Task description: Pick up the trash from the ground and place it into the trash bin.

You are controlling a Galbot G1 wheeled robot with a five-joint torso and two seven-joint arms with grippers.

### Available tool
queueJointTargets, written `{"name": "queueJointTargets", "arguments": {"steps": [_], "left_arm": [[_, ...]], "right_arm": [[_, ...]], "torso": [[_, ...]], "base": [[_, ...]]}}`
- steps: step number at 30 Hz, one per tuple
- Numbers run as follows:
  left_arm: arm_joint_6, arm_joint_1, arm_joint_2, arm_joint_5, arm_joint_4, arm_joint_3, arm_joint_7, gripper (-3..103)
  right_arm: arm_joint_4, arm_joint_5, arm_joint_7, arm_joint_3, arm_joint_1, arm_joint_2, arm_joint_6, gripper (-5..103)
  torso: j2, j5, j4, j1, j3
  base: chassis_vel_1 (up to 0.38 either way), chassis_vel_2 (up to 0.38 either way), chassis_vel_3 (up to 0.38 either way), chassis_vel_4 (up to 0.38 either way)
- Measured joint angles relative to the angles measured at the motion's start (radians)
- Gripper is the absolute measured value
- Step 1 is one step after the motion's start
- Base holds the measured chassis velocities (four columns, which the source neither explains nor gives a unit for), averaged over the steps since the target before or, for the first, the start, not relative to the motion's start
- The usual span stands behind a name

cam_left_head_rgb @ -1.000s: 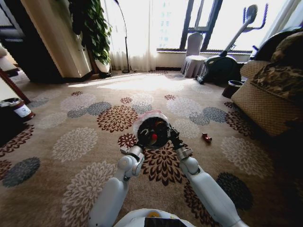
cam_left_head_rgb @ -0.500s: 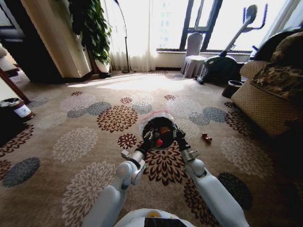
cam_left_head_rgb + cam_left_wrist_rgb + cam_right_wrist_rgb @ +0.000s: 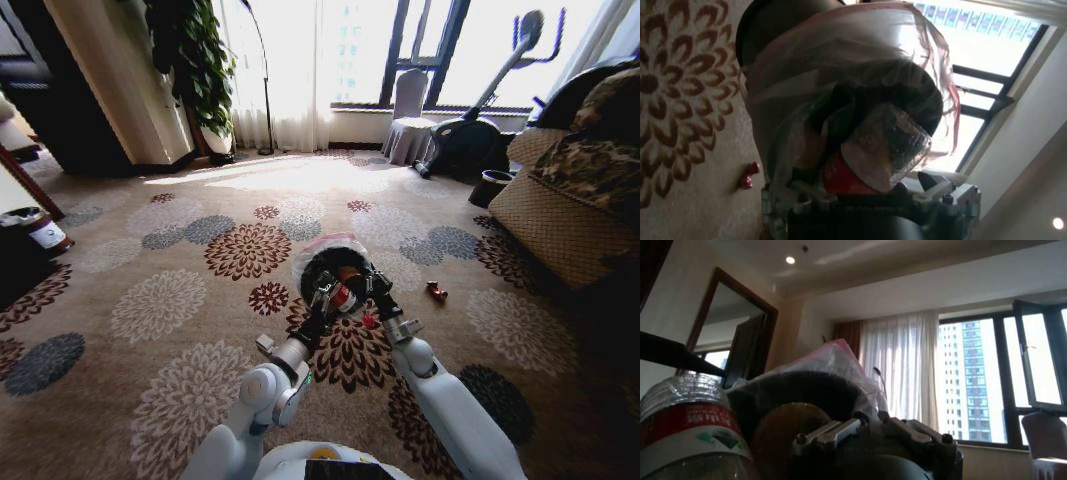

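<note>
The trash bin (image 3: pixel 322 247), black with a whitish-pink liner, is tipped so its mouth faces me. My left gripper (image 3: pixel 326 294) is open around a clear bottle with a red label (image 3: pixel 345 296) at the bin's mouth. In the left wrist view the bottle (image 3: pixel 877 150) lies between the fingers, right against the liner (image 3: pixel 840 60). At the bin's right rim my right gripper (image 3: pixel 377 286) appears shut on it; its wrist view shows the bin (image 3: pixel 807 390) just past the fingers and the bottle (image 3: pixel 687 430) beside it. The bottle's red cap shows in front of the bin.
A small red piece (image 3: pixel 436 291) lies on the flowered carpet right of the bin. A sofa (image 3: pixel 560 220) stands at the right, an exercise bike (image 3: pixel 470 140) and a dark pot (image 3: pixel 492 185) behind, a plant (image 3: pixel 195 70) at back left. Open carpet lies to the left.
My left arm has drawn back a little and let go of the bottle at the bin's mouth. The bottle's red cap now shows in front of the bin.
</note>
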Motion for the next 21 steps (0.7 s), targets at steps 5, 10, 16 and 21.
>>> {"name": "queueJointTargets", "arguments": {"steps": [5,10,16,21], "left_arm": [[-0.003,-0.020,-0.011,0.002,0.029,0.002,-0.003,100],[-0.008,-0.033,-0.029,-0.005,0.042,-0.006,-0.006,100],[-0.011,-0.025,-0.028,-0.005,0.041,-0.002,-0.011,101],[0.002,-0.012,-0.019,0.022,0.039,0.005,-0.018,88]], "right_arm": [[0.048,0.000,0.000,0.010,-0.028,-0.016,-0.005,0],[0.083,-0.001,0.000,0.026,-0.051,-0.036,-0.005,0],[0.089,-0.001,-0.001,0.043,-0.062,-0.048,-0.005,0],[0.085,-0.001,-0.001,0.042,-0.062,-0.044,-0.004,0]], "torso": [[0.000,0.0000,-0.0001,0.000,0.000],[0.000,0.0000,0.0000,0.000,0.000],[0.000,0.0001,0.0000,0.000,0.000],[0.000,0.0001,0.0001,0.000,0.000]], "base": [[0.000,0.000,0.000,0.000],[0.000,0.000,0.000,0.000],[0.000,0.000,0.000,0.000],[0.000,0.000,0.000,0.000]]}}
